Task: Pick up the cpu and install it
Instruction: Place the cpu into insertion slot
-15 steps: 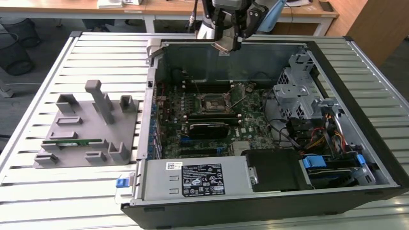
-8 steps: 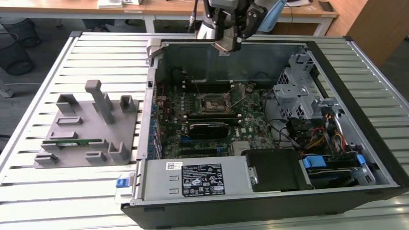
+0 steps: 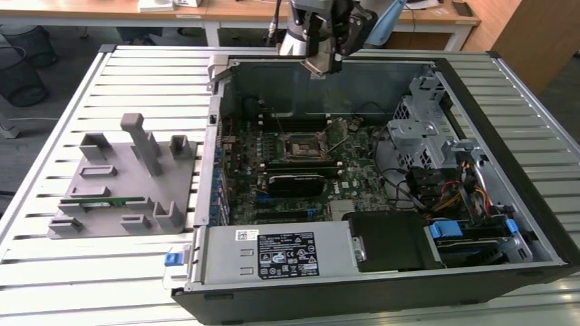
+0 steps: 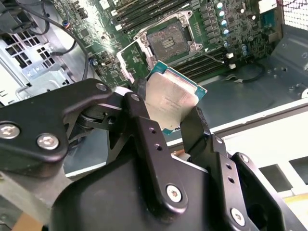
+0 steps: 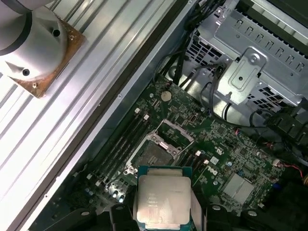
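The cpu is a small square chip with a silvery top and a green rim. My gripper is shut on two of its opposite edges, black fingers either side. In the first wrist view the cpu hangs above the motherboard, a little off from the socket, whose metal frame stands open. In the exterior view my gripper hovers over the far wall of the open computer case, well above the socket in the middle of the green board.
A grey fixture holding a green memory stick lies on the slatted table at the exterior view's left. Inside the case are a metal drive cage, coloured cables and a power supply at the near edge.
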Robot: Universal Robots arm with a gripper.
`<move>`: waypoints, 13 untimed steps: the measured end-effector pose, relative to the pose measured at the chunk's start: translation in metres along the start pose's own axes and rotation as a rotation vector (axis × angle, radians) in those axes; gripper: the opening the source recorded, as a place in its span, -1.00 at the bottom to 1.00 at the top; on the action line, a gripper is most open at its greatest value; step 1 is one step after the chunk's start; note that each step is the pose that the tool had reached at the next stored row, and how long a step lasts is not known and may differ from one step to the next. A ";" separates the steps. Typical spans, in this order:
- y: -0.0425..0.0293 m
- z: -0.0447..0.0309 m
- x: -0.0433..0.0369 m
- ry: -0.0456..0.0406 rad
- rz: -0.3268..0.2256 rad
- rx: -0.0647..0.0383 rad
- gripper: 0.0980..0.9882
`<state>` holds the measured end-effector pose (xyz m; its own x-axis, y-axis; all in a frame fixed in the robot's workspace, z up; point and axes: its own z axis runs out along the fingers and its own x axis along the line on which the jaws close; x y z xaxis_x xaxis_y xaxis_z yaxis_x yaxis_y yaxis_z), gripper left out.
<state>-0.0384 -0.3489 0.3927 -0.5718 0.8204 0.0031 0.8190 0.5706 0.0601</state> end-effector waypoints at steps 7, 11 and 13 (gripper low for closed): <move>0.0001 0.0004 0.0002 -0.0043 0.071 0.000 -0.03; 0.0001 0.0007 0.0002 -0.0060 0.100 0.000 -0.03; 0.0001 0.0008 0.0002 -0.0069 0.115 0.000 -0.03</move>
<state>-0.0384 -0.3487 0.3919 -0.4736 0.8807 0.0031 0.8792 0.4726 0.0601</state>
